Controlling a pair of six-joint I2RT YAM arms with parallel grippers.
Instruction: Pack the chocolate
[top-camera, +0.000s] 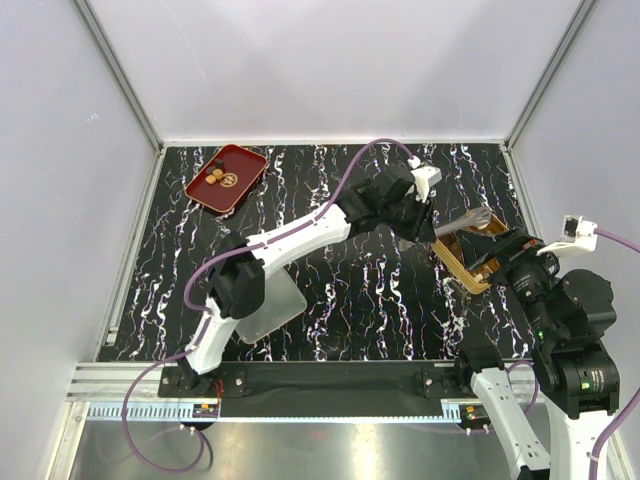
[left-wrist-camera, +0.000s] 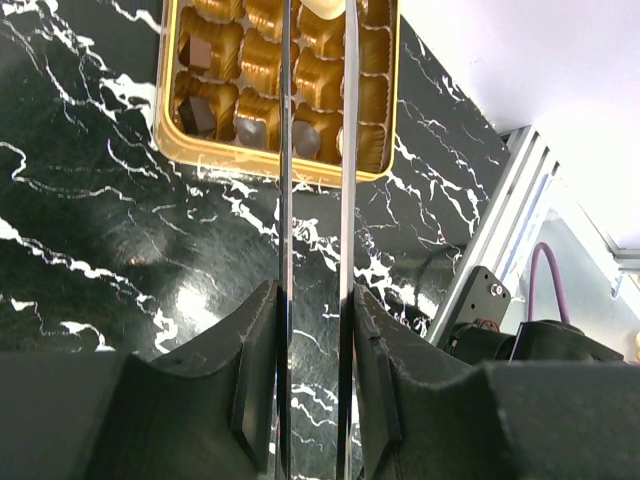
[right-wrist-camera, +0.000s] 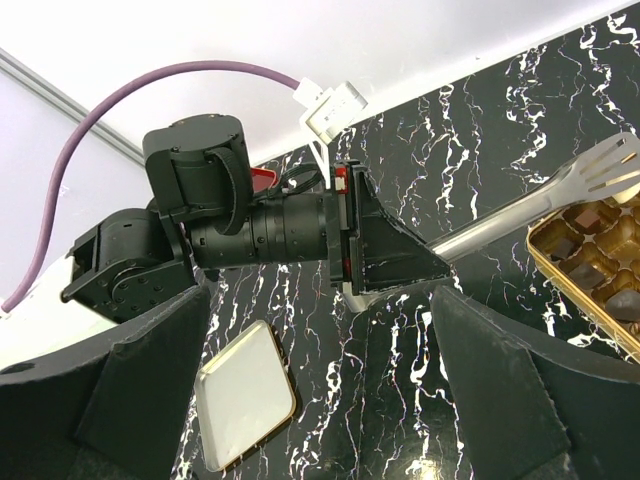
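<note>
Left pincer (left-wrist-camera: 315, 300): gripping long silver metal tongs (left-wrist-camera: 286, 150), which are reaching over the gold compartmented box (left-wrist-camera: 250, 156).
Right pincer (right-wrist-camera: 330, 400): gaping wide, empty, near the box.
Chocolate (top-camera: 218, 177): small brown and tan pieces are lying on the red tray (top-camera: 243, 163), far-left on the counter (top-camera: 350, 290); others are sitting in box cups.
Doing it well: centring the tongs over one empty cup, lowering them before easing the squeeze.

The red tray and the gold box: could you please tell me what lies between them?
In the top view, the left arm crosses that stretch over bare table, its hand holding tongs.
</note>
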